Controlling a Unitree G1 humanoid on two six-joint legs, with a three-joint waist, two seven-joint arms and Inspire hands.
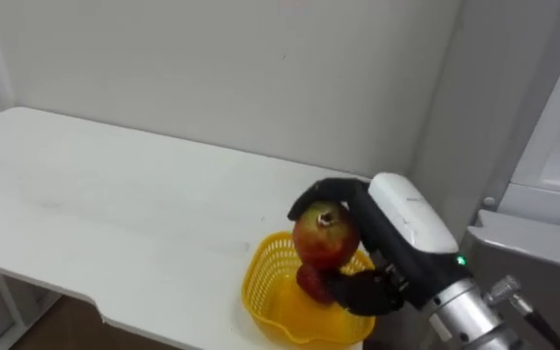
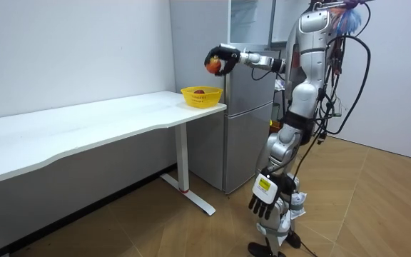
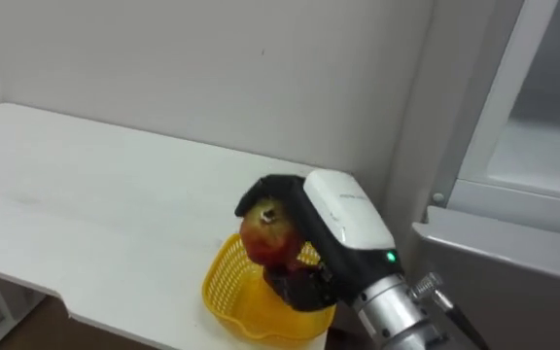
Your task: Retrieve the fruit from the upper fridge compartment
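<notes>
bright, even room light with soft, faint shadows.

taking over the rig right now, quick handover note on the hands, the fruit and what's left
Hands: the right robot hand is shut on the pomegranate, held just above the yellow basket at the end of the white table. The left robot hand is open, hanging idle by the robot's side.
Things: a red fruit seems to lie in the basket already.
Done: the pomegranate is out of the fridge, which stands beside the table, upper door apparently open.
Left: lower the pomegranate into the basket, release, probably close the door.
</notes>
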